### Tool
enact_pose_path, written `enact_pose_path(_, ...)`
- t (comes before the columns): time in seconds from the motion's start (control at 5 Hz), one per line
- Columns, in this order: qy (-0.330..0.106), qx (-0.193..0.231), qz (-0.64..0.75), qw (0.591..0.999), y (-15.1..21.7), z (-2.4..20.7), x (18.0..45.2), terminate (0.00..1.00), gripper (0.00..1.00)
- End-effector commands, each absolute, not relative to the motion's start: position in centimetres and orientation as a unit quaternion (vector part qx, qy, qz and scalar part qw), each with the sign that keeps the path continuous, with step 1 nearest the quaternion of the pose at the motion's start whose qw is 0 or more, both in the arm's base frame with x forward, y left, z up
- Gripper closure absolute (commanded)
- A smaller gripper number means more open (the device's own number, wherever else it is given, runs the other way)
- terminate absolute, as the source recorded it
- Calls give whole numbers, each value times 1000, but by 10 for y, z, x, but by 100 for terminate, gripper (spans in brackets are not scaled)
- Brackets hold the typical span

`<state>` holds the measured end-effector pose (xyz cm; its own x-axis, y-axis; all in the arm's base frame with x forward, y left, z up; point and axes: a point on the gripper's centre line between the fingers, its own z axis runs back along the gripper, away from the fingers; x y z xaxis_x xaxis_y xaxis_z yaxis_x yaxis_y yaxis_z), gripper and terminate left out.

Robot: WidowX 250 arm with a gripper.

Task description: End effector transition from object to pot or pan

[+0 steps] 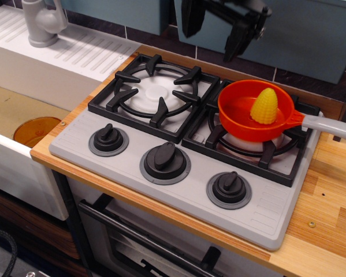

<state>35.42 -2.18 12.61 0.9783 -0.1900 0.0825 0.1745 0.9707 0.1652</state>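
Observation:
The bright-orange toy saucepan (255, 111) with a long light-grey handle (332, 126) sits on the right burner of the toy stove. A yellow corn cob (264, 106) stands upright inside it. My black gripper (212, 41) hangs at the top of the view, above the back of the stove and up-left of the pan. Its two dark fingers (191, 23) are spread wide apart and hold nothing. The wrist is cut off by the top edge.
The grey stove (178, 150) has two black grates and three black knobs along its front. A white sink with a grey tap (43, 22) is at left. A translucent orange dish (35, 130) lies in the basin. Wooden counter (328, 202) lies at right.

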Motion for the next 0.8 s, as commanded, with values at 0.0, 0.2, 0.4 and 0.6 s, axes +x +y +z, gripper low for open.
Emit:
enact_pose_path(0.0, -103, 73, -102, 987, -26, 106, 370, 0, 0)
enact_pose_path(0.2, -109, 69, -105, 986, -31, 94, 381, 0, 0)
enact_pose_path(0.4, -112, 59, -101, 987, -38, 81, 381, 0, 0)
enact_pose_path(0.6, -106, 52, -98, 988, -39, 73, 380, 0, 0)
